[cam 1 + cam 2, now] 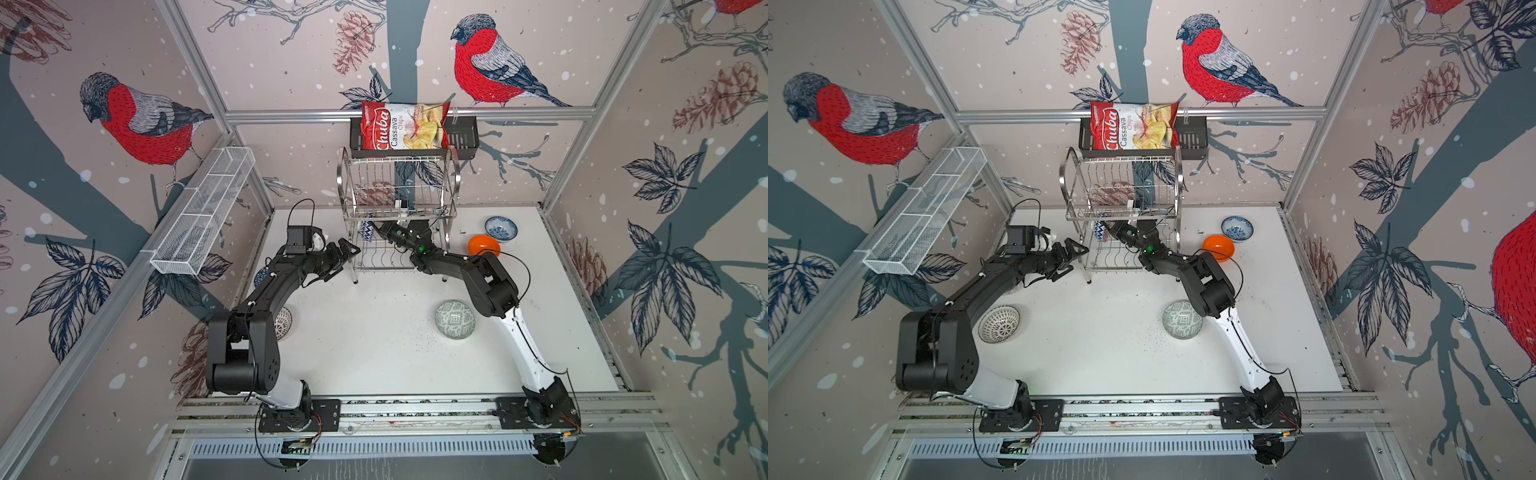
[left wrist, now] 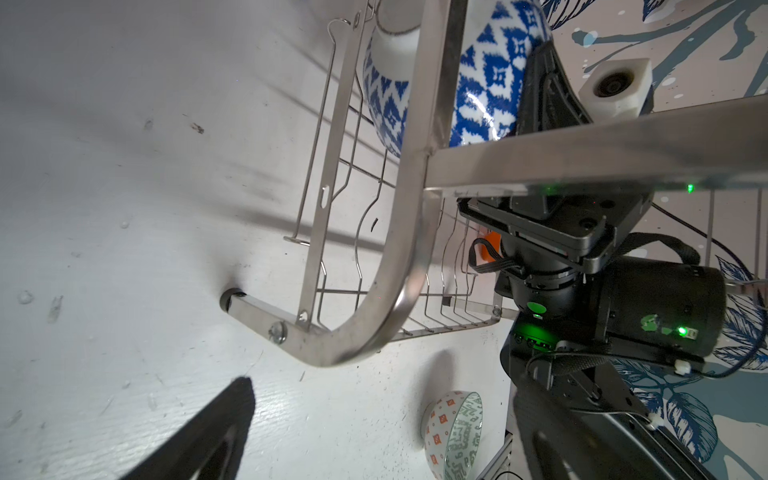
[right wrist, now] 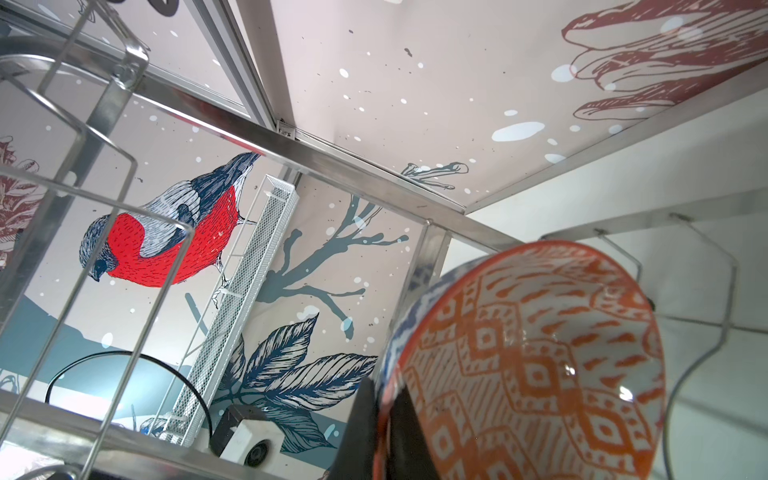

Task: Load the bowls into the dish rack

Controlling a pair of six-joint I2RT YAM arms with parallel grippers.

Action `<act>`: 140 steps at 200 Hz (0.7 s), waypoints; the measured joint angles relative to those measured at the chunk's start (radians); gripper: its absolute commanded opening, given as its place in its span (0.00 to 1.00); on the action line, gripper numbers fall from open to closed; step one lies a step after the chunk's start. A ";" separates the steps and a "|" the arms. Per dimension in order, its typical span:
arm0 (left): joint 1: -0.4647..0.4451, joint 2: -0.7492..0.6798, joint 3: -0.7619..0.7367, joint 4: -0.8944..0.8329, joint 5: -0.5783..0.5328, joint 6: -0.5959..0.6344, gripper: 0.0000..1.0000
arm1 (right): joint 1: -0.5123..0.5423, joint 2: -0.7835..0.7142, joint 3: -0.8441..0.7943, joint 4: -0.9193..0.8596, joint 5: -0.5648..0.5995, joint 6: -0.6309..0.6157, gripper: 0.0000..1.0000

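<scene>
The steel dish rack [image 1: 454, 178] [image 1: 1068, 178] stands at the back of the table. My right gripper [image 1: 380, 229] [image 1: 1115, 227] reaches into its lower tier, shut on the rim of a bowl [image 1: 366, 231] [image 3: 540, 365] that is blue geometric outside [image 2: 486, 83] and orange-patterned inside, held on edge among the wires. My left gripper [image 1: 348, 257] [image 2: 384, 390] hangs open and empty beside the rack's left end frame [image 2: 415, 187]. On the table lie a grey-green bowl [image 1: 455, 320] [image 2: 453, 432], a plain orange bowl [image 1: 483, 245], a white-blue floral bowl [image 1: 500, 228] and a white black-dotted bowl [image 1: 999, 324].
A black basket [image 1: 463, 143] with a chips bag [image 1: 405, 126] hangs above the rack. A long white mesh basket [image 1: 203, 212] is fixed to the left wall. Another bowl [image 1: 261, 276] peeks out under my left arm. Patterned walls close in three sides.
</scene>
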 measured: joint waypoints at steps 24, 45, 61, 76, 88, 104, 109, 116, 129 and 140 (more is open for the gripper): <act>0.000 0.000 0.000 0.011 0.020 0.000 0.97 | -0.004 0.014 0.019 -0.005 -0.001 0.000 0.00; 0.000 0.000 0.000 0.015 0.025 0.000 0.98 | -0.007 0.027 0.039 -0.014 -0.003 0.001 0.00; 0.000 0.000 0.000 0.015 0.030 0.000 0.98 | -0.011 0.034 0.049 -0.026 -0.005 0.001 0.00; 0.000 0.000 0.000 0.015 0.034 0.000 0.98 | -0.014 0.039 0.057 -0.034 -0.004 0.001 0.00; 0.000 0.000 0.001 0.015 0.035 0.000 0.97 | -0.015 0.043 0.067 -0.046 -0.005 0.001 0.00; 0.000 0.000 0.001 0.015 0.036 0.000 0.98 | -0.015 0.049 0.076 -0.049 -0.007 0.001 0.00; 0.000 0.000 0.001 0.015 0.036 0.000 0.98 | -0.015 0.050 0.080 -0.050 -0.011 0.001 0.00; 0.000 0.000 0.001 0.015 0.037 0.000 0.98 | -0.015 0.052 0.083 -0.051 -0.013 0.001 0.00; 0.000 0.000 0.001 0.015 0.038 0.000 0.97 | -0.015 0.056 0.089 -0.053 -0.018 0.001 0.00; 0.000 0.000 0.001 0.015 0.038 0.000 0.98 | -0.015 0.060 0.097 -0.058 -0.021 0.001 0.00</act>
